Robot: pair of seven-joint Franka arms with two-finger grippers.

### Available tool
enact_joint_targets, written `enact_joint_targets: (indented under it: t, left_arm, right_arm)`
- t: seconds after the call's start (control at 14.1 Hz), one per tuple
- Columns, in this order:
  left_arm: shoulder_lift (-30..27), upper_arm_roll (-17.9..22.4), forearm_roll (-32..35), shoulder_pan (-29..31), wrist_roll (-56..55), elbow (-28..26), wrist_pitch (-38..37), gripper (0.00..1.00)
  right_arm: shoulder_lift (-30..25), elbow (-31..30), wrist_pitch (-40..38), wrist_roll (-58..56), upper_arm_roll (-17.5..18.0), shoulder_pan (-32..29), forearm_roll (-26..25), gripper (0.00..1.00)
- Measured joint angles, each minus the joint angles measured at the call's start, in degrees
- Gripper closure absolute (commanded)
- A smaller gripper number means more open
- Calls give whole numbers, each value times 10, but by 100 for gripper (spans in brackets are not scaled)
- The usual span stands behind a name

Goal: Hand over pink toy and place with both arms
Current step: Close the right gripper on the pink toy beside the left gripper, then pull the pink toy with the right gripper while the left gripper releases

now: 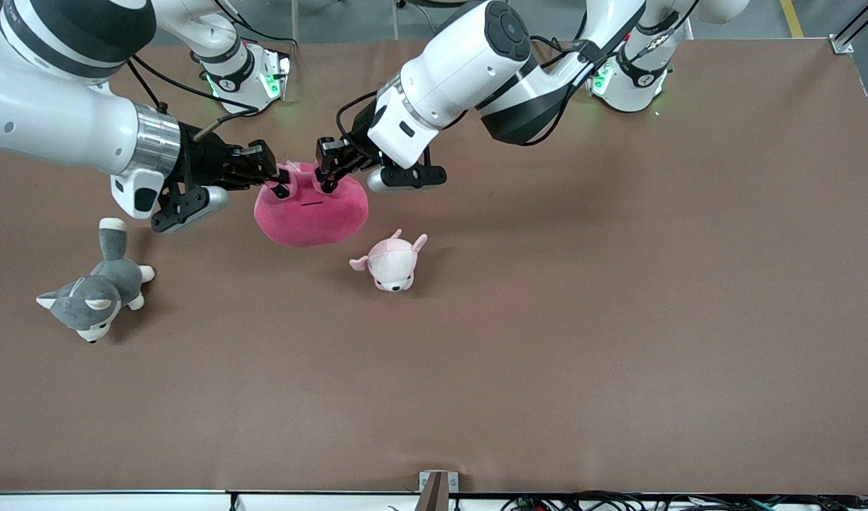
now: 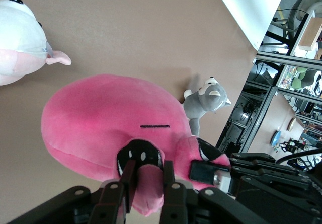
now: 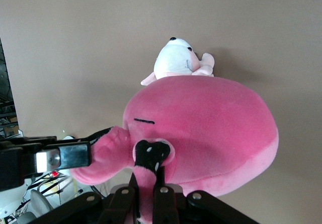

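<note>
The pink toy (image 1: 311,213) hangs over the table, held up by its two small flaps between both grippers. My right gripper (image 1: 281,186) comes in from the right arm's end and is shut tight on one flap; the right wrist view shows the pinch (image 3: 149,171) below the toy's round body (image 3: 211,128). From the other end, my left gripper (image 1: 327,177) has the second flap between its fingers, which touch it on both sides (image 2: 147,166) but stand wider apart than the right gripper's. The toy's face (image 2: 110,113) points toward the front camera.
A pale pink-and-white puppy plush (image 1: 391,262) lies on the brown table (image 1: 618,319), nearer the front camera than the spot under the pink toy. A grey-and-white husky plush (image 1: 96,287) lies toward the right arm's end. Both arm bases stand along the table's back edge.
</note>
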Motion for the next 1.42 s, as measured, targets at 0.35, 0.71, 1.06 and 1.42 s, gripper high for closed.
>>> enact_joint_targets:
  t: [0.35, 0.71, 1.06, 1.42]
  left_arm:
    - [0, 3, 0, 1, 0, 3, 2, 0]
    - [0, 31, 0, 4, 0, 10, 2, 0]
    - [-2, 83, 65, 11, 1, 11, -27, 0]
    - [-39, 102, 178, 81, 59, 16, -220, 0]
  right_arm:
    - [1, 0, -18, 0, -9, -21, -7, 98]
    - [17, -2, -28, -56, -13, -97, -34, 98]
    - [87, -7, -26, -136, -15, -177, -37, 98]
    - [138, -7, -16, -156, -15, -196, -32, 98]
